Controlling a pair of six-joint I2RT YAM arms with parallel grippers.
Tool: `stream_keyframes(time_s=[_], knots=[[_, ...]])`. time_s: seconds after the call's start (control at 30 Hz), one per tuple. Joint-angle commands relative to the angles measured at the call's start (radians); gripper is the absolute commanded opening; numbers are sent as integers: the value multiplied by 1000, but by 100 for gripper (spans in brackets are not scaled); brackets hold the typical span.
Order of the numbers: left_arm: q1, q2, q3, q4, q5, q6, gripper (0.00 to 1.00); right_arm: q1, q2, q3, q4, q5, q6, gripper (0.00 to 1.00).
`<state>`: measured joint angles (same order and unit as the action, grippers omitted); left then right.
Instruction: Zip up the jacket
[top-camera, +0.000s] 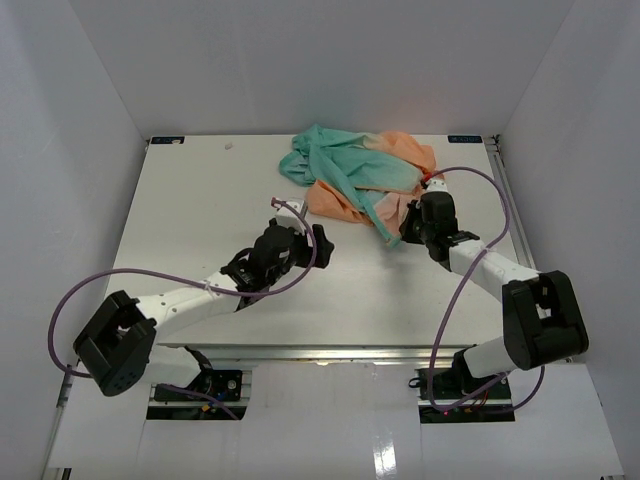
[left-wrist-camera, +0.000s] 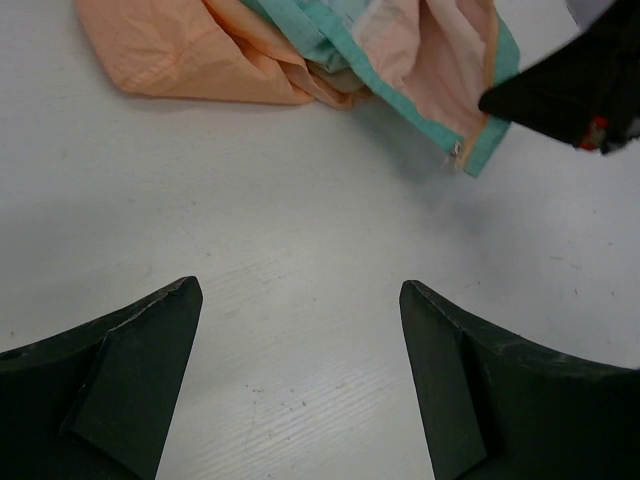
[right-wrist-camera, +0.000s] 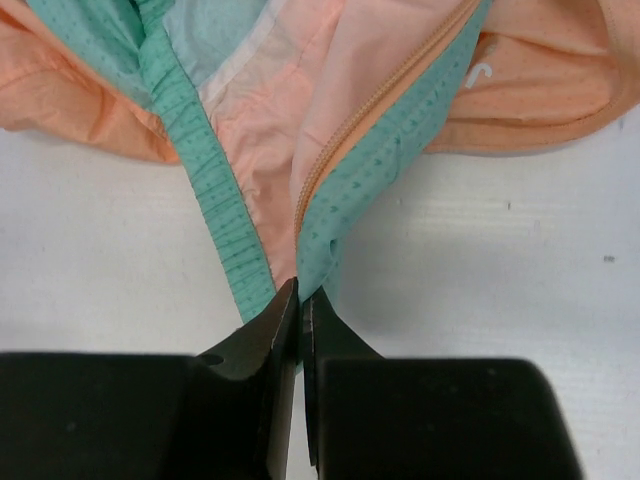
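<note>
The jacket (top-camera: 360, 175), peach-orange fading to teal, lies crumpled at the back middle of the table (top-camera: 200, 220). My right gripper (top-camera: 405, 232) is shut on the jacket's teal hem corner beside the orange zipper (right-wrist-camera: 370, 120); in the right wrist view the gripper (right-wrist-camera: 301, 297) pinches the cloth (right-wrist-camera: 330, 200) between its tips. My left gripper (top-camera: 300, 245) is open and empty over bare table, a short way in front of the jacket. In the left wrist view the left gripper (left-wrist-camera: 300, 300) faces the jacket (left-wrist-camera: 300, 50), and the held corner with a small metal zipper end (left-wrist-camera: 458, 152) shows.
White walls enclose the table on three sides. A purple cable loops from each arm, the right one (top-camera: 500, 190) arching beside the jacket. The right arm's black body (left-wrist-camera: 570, 85) shows at the top right of the left wrist view.
</note>
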<state>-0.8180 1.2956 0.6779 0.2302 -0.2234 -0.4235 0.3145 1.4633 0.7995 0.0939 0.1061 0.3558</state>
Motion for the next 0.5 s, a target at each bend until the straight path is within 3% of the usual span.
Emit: stream_keyframes(time_s=[0.0,0.2,0.3,0.47], knots=[[72,61,86,-36,12,-59,91,0,-110,-137,89,-75,17,8],[201,232,210,-8,123,-80,89,9,-239,-297,180,-100,44,8],[214,304,268,16,135,-23,89,33,-292,-351,228,-139,53,8],[226,504,567,-94,108,30,90,94,-346,-401,275,-122,49,8]])
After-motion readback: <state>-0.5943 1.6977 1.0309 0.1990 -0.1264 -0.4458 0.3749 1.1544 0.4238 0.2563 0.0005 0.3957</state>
